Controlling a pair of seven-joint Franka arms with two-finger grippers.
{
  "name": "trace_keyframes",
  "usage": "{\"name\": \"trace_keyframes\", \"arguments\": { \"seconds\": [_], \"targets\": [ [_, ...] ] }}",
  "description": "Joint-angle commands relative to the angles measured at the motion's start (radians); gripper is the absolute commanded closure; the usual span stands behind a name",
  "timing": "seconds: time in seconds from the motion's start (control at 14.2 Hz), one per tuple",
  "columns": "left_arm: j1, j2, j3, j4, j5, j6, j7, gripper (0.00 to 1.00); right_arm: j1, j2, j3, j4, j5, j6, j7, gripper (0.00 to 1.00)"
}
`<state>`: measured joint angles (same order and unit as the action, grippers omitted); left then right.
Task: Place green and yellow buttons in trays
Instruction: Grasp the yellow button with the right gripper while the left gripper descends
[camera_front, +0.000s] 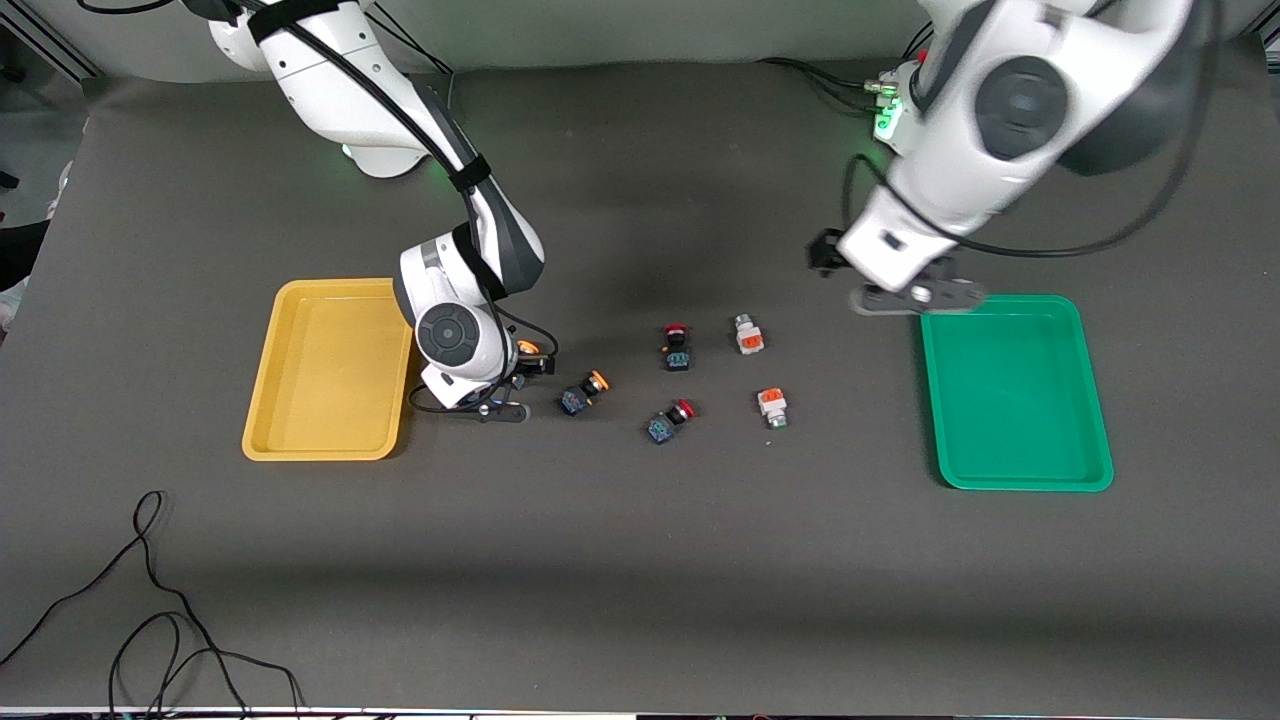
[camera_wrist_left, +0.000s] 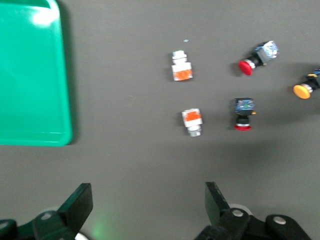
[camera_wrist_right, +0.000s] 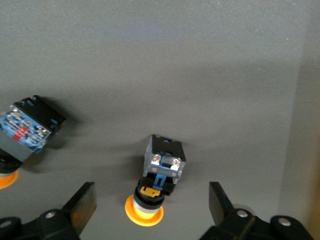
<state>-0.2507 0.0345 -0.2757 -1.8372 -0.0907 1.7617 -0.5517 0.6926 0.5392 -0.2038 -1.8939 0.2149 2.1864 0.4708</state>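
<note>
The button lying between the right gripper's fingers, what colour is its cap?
Yellow-orange cap, clearest in the right wrist view.

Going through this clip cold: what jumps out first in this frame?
The two bright trays: the yellow tray at the right arm's end of the table, the green tray at the left arm's end, neither holding a button. Between them lie scattered buttons. The right tool is low and open around a yellow-capped button beside the yellow tray; the left tool hovers open.

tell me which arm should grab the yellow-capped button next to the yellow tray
Right. The right hand is open and low with that yellow-capped button between its fingers, beside the yellow tray. The left hand, also open, is up by the green tray.
</note>
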Motion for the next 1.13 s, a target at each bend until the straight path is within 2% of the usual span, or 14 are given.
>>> {"name": "trace_keyframes", "arguments": {
  "seconds": [0.0, 0.28, 0.56, 0.63, 0.7, 0.85, 1.06],
  "targets": [
    [-0.105, -0.016, 0.010, -0.082, 0.005, 0.093, -0.150, 0.00, 0.015, 0.008, -0.006, 0.007, 0.021, 0.024, 0.025, 0.04],
    [-0.136, 0.002, 0.010, -0.164, 0.006, 0.211, -0.208, 0.00, 0.015, 0.031, -0.006, 0.006, 0.026, 0.048, 0.026, 0.05],
    [-0.173, 0.125, 0.010, -0.211, 0.089, 0.364, -0.333, 0.00, 0.027, 0.054, -0.008, 0.001, 0.041, 0.073, 0.043, 0.06],
    [-0.180, 0.165, 0.010, -0.212, 0.107, 0.396, -0.346, 0.00, 0.030, 0.056, -0.008, -0.001, 0.043, 0.078, 0.045, 0.10],
    [-0.185, 0.204, 0.010, -0.212, 0.124, 0.424, -0.349, 0.00, 0.030, 0.056, -0.008, -0.002, 0.043, 0.079, 0.045, 0.16],
    [-0.183, 0.284, 0.013, -0.217, 0.147, 0.497, -0.356, 0.00, 0.030, 0.056, -0.008, -0.002, 0.043, 0.079, 0.045, 0.46],
    [-0.185, 0.375, 0.013, -0.240, 0.244, 0.619, -0.482, 0.00, 0.028, 0.054, -0.008, -0.002, 0.043, 0.073, 0.057, 0.90]
  ]
}}
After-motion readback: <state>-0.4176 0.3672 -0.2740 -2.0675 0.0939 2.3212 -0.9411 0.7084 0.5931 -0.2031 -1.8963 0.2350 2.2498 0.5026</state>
